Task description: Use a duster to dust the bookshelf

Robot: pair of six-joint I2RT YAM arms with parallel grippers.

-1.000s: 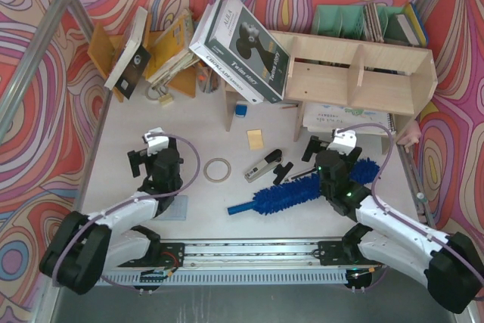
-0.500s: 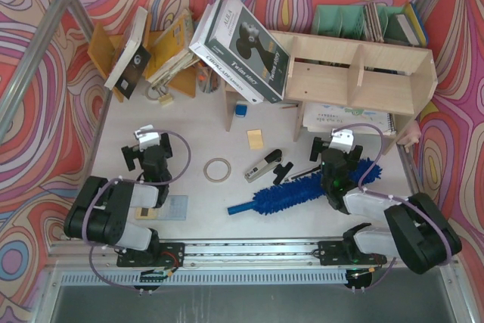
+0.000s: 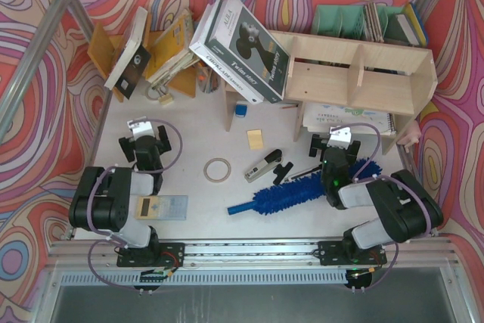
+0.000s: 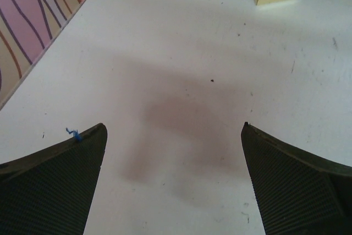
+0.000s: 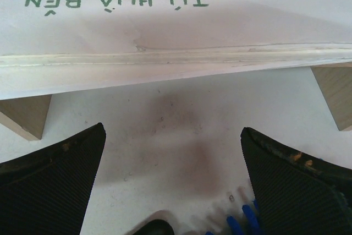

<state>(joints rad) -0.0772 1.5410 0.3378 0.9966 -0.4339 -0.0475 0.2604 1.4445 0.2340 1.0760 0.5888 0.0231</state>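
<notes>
Lying loose on the table, blue duster [image 3: 299, 191] sits by the bookshelf [image 3: 355, 73]; both grippers [image 4: 173, 180] [image 5: 173, 182] gape, holding nothing; stage unclear.

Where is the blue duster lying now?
In the top view the blue duster lies on the table, right of centre, beside the right gripper.

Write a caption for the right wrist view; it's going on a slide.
Open right pincer above bare tabletop, blue duster fibres below, printed book ahead.
</notes>
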